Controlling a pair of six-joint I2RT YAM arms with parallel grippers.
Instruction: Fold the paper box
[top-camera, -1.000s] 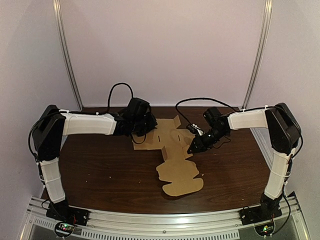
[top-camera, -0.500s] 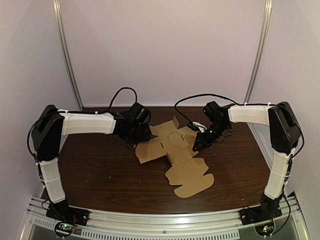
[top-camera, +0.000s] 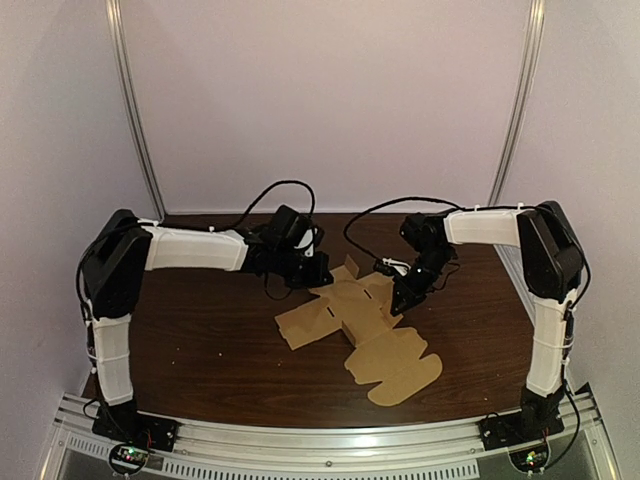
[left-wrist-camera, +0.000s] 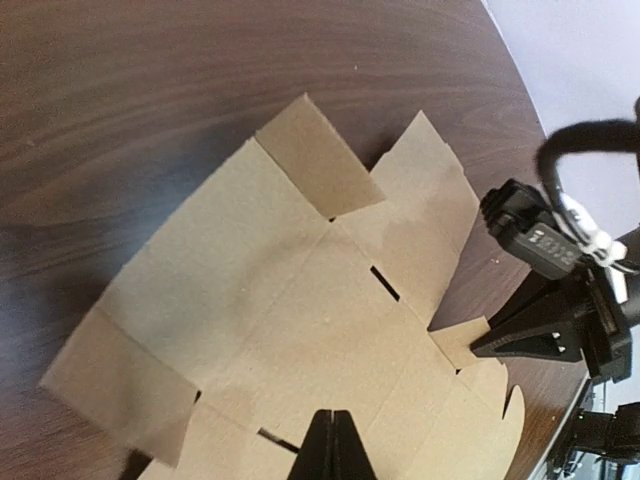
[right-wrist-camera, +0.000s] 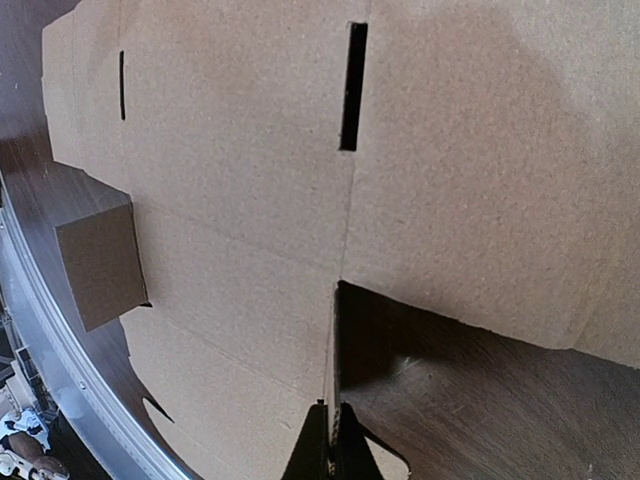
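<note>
The paper box (top-camera: 355, 320) is an unfolded brown cardboard sheet lying flat on the dark wooden table (top-camera: 200, 330). It has narrow slots cut through it, square side flaps, and a scalloped end panel on the side nearest the arm bases. One small flap at the box's far edge stands tilted up.

The left claw (top-camera: 312, 272) is at the box's far left corner. Its fingers are pressed together with the tips against the cardboard, and I cannot tell whether any cardboard is caught between them. The right claw (top-camera: 400, 300) is at the box's right edge, clamped on a thin flap that stands on edge between its fingers (right-wrist-camera: 318, 445), just beside a slot.
</note>
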